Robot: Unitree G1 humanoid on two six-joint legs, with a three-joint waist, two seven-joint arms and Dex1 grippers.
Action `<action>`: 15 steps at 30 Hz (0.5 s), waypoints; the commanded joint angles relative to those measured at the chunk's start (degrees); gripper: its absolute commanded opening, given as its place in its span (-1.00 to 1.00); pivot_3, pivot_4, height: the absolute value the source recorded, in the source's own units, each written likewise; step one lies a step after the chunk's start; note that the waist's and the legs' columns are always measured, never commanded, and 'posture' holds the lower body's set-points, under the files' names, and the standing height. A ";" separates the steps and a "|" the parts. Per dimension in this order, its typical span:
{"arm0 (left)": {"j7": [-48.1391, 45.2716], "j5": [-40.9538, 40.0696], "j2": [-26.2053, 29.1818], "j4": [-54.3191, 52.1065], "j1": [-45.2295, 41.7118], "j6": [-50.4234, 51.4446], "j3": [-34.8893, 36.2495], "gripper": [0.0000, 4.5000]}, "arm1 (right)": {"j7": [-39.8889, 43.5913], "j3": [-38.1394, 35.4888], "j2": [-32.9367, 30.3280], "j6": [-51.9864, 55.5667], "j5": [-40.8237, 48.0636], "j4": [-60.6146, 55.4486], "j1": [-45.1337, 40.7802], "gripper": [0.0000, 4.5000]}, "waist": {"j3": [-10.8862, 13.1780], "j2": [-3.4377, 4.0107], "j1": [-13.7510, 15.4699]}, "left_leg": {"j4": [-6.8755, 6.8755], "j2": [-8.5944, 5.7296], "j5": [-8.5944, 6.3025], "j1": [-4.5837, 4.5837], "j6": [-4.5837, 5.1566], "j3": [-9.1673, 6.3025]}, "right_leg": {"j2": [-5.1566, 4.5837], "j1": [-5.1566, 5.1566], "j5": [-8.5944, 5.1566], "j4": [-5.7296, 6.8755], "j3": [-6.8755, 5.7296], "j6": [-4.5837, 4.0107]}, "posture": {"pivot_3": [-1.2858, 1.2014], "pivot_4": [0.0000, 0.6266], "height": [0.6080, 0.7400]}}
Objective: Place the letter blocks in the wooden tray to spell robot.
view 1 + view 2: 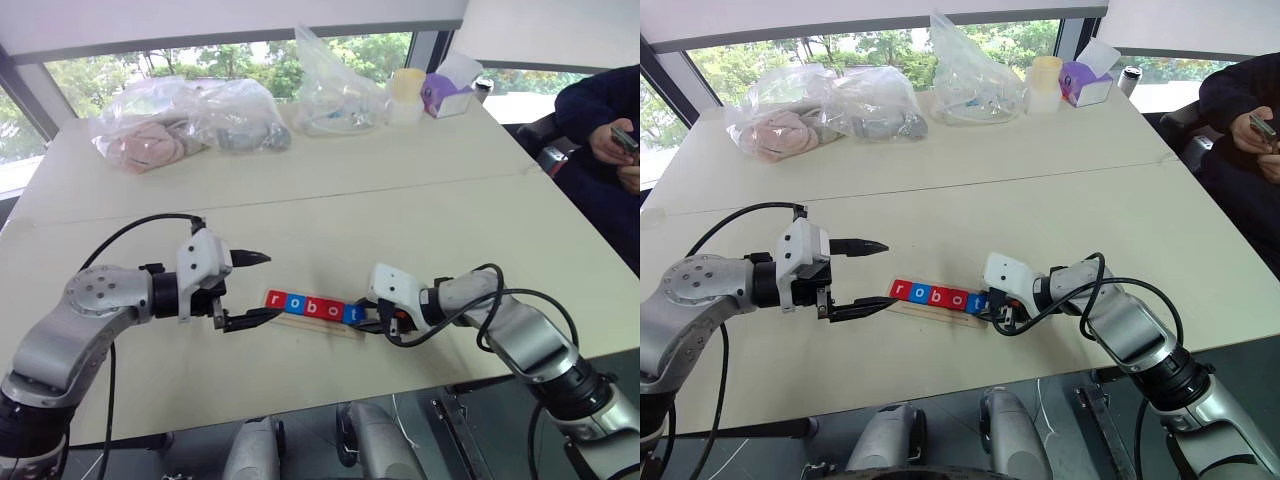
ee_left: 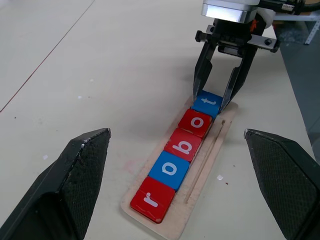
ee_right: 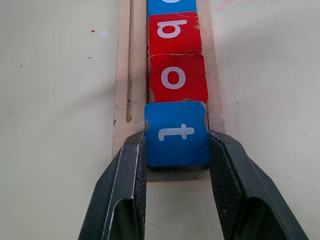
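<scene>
Letter blocks (image 1: 312, 306) were all sitting in the wooden tray (image 2: 207, 165), lined up edge to edge so they read r, o, b, o, t: red r, blue o, red b, red o, blue t. In the left eye view the tray lay low in the middle of the frame, on the pale table (image 1: 400, 200), running slightly downhill toward the right.

The right gripper (image 3: 176, 150) was at the t end, its two black fingers pressed against both sides of the blue t block (image 3: 177, 133), which looked seated in the last slot of the tray. So that claw was pinching the t.

The left gripper (image 1: 252, 290) was at the r end, just beside the tray, fingers spread wide with nothing between them, one finger up and one low near the table.

Further back, in the upper part of the frame, clear plastic bags (image 1: 185, 125) with soft stuff inside sat at upper left and upper middle, then a pale yellow cup (image 1: 406, 95) and a purple tissue box (image 1: 447, 95). A person's hand (image 1: 612, 143) holding a phone showed at the right edge.
</scene>
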 commanded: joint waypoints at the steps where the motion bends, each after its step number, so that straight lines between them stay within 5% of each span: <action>1: 0.19 -0.83 0.07 -1.60 0.05 -0.42 1.52 1.00 | 0.01 0.03 0.40 -0.42 0.04 -0.58 -0.93 -0.27 | 0.00 0.00 -0.01 | 0.00 0.00 0.00 0.00 0.00 0.00 | 0.00 0.00 0.00 0.00 0.00 0.00 | 0.03 -0.52 1.00; 7: 0.30 -0.76 0.05 -1.58 0.04 -0.40 1.44 1.00 | 0.00 -0.06 0.83 0.02 0.27 -1.03 -1.41 0.98 | 0.00 0.00 0.00 | 0.00 0.00 0.00 0.00 0.00 0.00 | 0.00 0.00 0.00 0.00 0.00 0.00 | 0.03 -0.52 1.00; 15: 0.40 -0.77 -0.02 -1.43 -0.20 -0.36 1.37 1.00 | -0.26 -2.68 0.49 0.48 1.26 -0.86 -3.37 0.98 | 0.00 0.00 0.01 | 0.00 0.00 0.00 0.00 0.00 -0.01 | 0.00 0.00 0.00 0.01 0.00 0.00 | 0.03 -0.52 1.00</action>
